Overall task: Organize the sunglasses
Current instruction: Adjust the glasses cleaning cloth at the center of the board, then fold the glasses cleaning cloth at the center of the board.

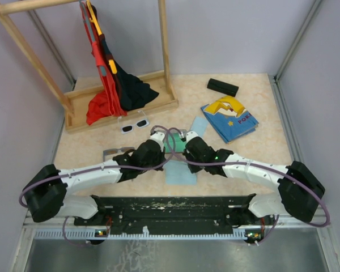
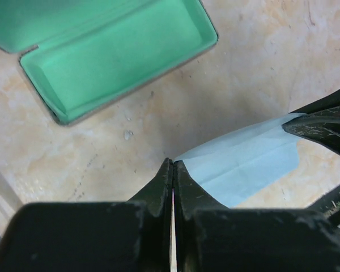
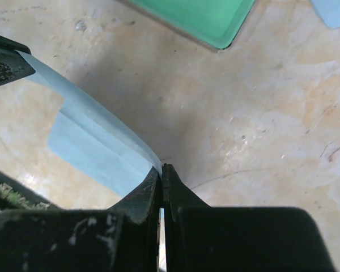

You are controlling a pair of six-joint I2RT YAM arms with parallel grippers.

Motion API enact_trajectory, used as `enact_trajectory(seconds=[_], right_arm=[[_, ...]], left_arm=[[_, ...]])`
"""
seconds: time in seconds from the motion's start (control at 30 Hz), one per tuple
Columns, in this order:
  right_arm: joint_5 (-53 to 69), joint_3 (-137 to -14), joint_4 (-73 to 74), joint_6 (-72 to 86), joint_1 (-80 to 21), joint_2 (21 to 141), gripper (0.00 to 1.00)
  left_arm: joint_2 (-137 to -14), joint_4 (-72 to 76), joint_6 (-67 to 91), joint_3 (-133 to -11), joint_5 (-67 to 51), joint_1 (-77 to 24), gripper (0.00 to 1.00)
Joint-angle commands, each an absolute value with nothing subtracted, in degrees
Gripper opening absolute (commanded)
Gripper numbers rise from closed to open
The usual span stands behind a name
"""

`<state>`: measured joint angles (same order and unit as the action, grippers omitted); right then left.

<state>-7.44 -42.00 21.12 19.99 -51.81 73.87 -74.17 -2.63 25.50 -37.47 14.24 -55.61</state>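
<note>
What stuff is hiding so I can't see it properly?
Left wrist view: the green case has its lid cut off by the top edge.
Top view: that case is mostly under the left arm and right arm.
Top view: the wire-framed sunglasses are partly behind the left arm.
Left wrist view: the grey sunglasses are cut off by the left edge; the white sunglasses show only from above.

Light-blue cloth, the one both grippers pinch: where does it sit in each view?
Top external: light-blue cloth at centre, between the two forearms.
Left wrist: right of centre, running from the left gripper.
Right wrist: left side, running from the right gripper.
Shared landmark: open green-lined case.
</note>
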Motion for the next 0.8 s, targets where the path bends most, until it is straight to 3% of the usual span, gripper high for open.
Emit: enact_trajectory(seconds=[0.0, 0.3, 0.77], right_arm=[[-10.7, -37.8, 7.5, 15.6, -49.4, 74.4, 0.0], [-14.8, -34.2, -1.8, 11.4, -48.5, 78.2, 0.0], [-8.5, -33.8, 5.4, 12.3, -48.4, 72.3, 0.01]], left_arm=[[-78.1, 4.9, 18.3, -39.2, 10.4, -53.6, 0.0], [-82.7, 8.0, 14.5, -40.6, 6.0, -53.6, 0.01], [-81.1, 8.1, 13.0, -37.1, -0.6, -53.6, 0.01]])
